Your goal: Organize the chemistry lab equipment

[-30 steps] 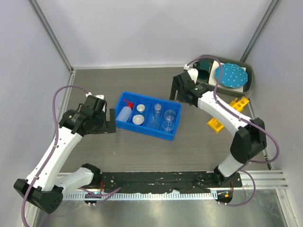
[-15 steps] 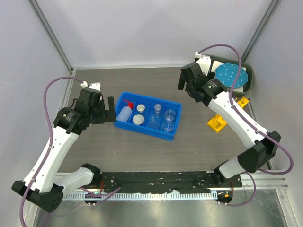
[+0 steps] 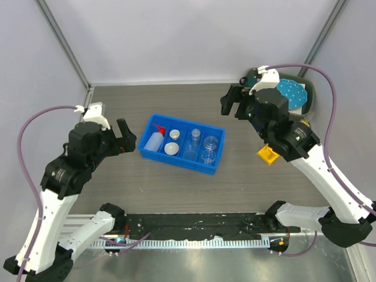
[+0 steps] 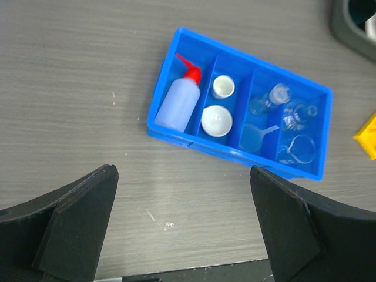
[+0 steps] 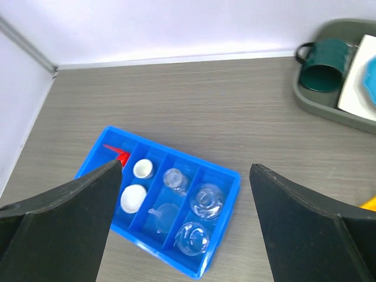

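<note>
A blue divided bin (image 3: 218, 161) sits mid-table. It holds the white squeeze bottle with red nozzle (image 3: 154, 140), two small white dishes (image 3: 171, 148), a clear flask (image 3: 195, 136), a funnel (image 3: 190, 154) and two clear beakers (image 3: 210, 143). The left wrist view shows the same bottle (image 4: 179, 104), dishes (image 4: 216, 120) and glassware (image 4: 296, 116) from above. A yellow tube rack (image 3: 267, 154) lies right of the bin, mostly hidden under the right arm. My left gripper (image 3: 124, 138) hovers open and empty left of the bin. High above the bin's far right side, my right gripper (image 3: 234, 103) is open too, holding nothing.
A grey tray (image 3: 310, 98) in the far right corner carries a teal mug (image 5: 322, 70) and a blue dotted plate (image 3: 292, 91). White walls and metal posts close in the back and sides. Both arm bases and a black rail run along the near edge.
Both arms have lifted. Nothing in the bin has moved.
</note>
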Controlling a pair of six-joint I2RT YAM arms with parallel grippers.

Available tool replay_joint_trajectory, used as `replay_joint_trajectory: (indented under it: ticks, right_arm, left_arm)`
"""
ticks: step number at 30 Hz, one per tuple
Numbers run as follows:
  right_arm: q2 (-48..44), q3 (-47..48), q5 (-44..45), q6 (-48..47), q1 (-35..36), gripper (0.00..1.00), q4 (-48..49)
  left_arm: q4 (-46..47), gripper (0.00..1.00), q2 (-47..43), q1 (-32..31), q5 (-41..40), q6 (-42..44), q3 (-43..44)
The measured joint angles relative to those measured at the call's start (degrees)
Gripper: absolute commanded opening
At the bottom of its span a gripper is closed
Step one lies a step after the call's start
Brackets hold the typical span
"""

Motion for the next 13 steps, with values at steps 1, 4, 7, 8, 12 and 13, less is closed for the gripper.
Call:
replay_joint_trajectory:
  ticks: [1,4,7,8,12,13]
  right_arm:
    - [-0.2,0.0,0.0,-0.5,1.4,0.95,0.6]
    - [0.0,0.0,0.4,-1.9,5.6,0.96,1.7]
    - [0.3,0.1,1.2,-3.0,8.9,0.96,2.1]
    - [0.4,0.1,1.5,-3.2,9.8,0.96,2.3]
    - [0.9,0.7,2.6,-4.2,12.1,0.96,2.9]
    - [1.0,0.7,3.0,-4.3,12.5,0.96,3.1]
  left_arm:
    - [0.5,1.0,-1.2,0.0,0.2,0.0,0.0]
    - [1.6,1.0,-4.2,0.0,0.3,0.2,0.4]
    - [1.7,1.0,-6.6,0.0,0.4,0.3,1.9]
    - [1.7,1.0,-6.9,0.0,0.4,0.3,2.6]
    - [1.7,1.0,-7.2,0.0,0.4,0.5,4.6]
    - [1.7,1.0,-7.2,0.0,0.4,0.6,4.6]
